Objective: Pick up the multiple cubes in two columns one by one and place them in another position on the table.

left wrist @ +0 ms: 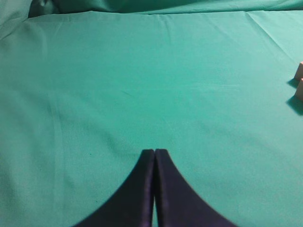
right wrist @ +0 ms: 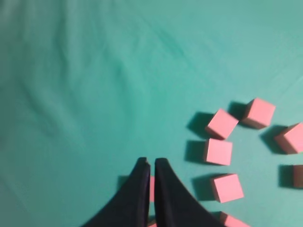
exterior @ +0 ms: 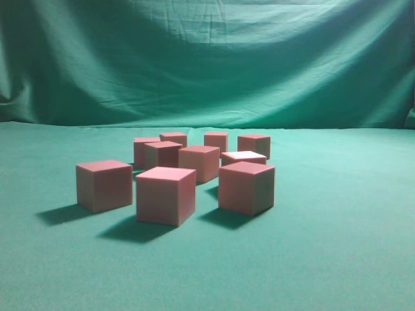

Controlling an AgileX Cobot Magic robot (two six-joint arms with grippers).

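Several pink-topped cubes (exterior: 166, 194) stand in a loose cluster on the green table (exterior: 337, 246); no arm shows in the exterior view. In the right wrist view my right gripper (right wrist: 151, 162) hangs shut above the cloth. A sliver of one cube (right wrist: 151, 187) shows through the slit, lying below the fingers and not held. More cubes (right wrist: 218, 151) lie to its right. My left gripper (left wrist: 155, 151) is shut over bare cloth with nothing in it. Two cube corners (left wrist: 299, 89) peek in at that view's right edge.
A draped green backdrop (exterior: 207, 58) rises behind the table. Open cloth lies in front of the cluster and to both sides of it (exterior: 363, 194), and left of the right gripper (right wrist: 71, 118).
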